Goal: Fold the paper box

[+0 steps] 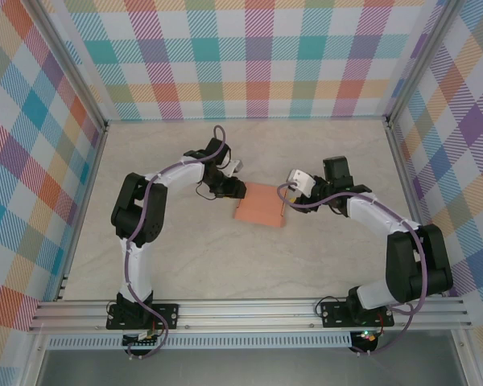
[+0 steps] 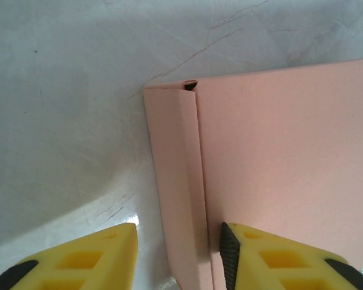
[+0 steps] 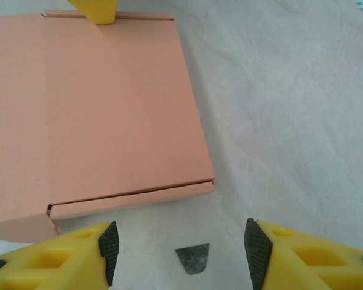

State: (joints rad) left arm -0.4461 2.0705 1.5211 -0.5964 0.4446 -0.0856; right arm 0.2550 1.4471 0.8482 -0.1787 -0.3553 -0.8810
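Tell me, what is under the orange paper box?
The paper box lies on the pale marbled table. Anything directly beneath it is covered, so I cannot tell.

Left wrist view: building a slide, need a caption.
Open left gripper straddles the folded edge of the salmon-orange card paper box on the pale marbled table.
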